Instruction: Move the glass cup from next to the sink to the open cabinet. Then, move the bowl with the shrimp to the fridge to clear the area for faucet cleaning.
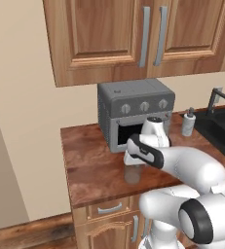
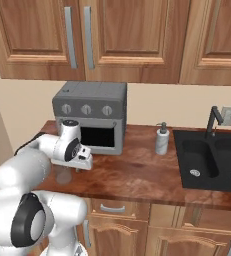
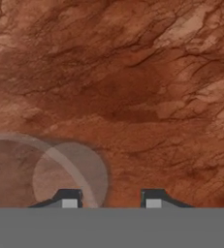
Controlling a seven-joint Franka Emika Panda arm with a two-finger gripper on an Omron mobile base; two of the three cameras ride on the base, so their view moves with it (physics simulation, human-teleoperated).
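The glass cup (image 1: pixel 132 175) stands upright on the brown counter in front of the toaster oven, far left of the sink (image 1: pixel 222 130). My gripper (image 1: pixel 133 163) points straight down right over it. From above, the glass cup (image 3: pixel 67 172) lies at the lower left, its rim curving down just inside the left fingertip (image 3: pixel 69 199). The gripper (image 3: pixel 111 199) has its fingers still apart, with the cup's wall between them near the left one. The faucet (image 2: pixel 212 120) rises behind the sink (image 2: pixel 212 160). The bowl with the shrimp, the open cabinet and the fridge are out of view.
A grey toaster oven (image 1: pixel 136 114) sits against the wall just behind the hand. A white soap bottle (image 2: pixel 162 139) stands between oven and sink. Closed raised-panel wall cabinets (image 2: pixel 112 35) hang overhead. The counter's left end (image 1: pixel 64 146) is near the cup.
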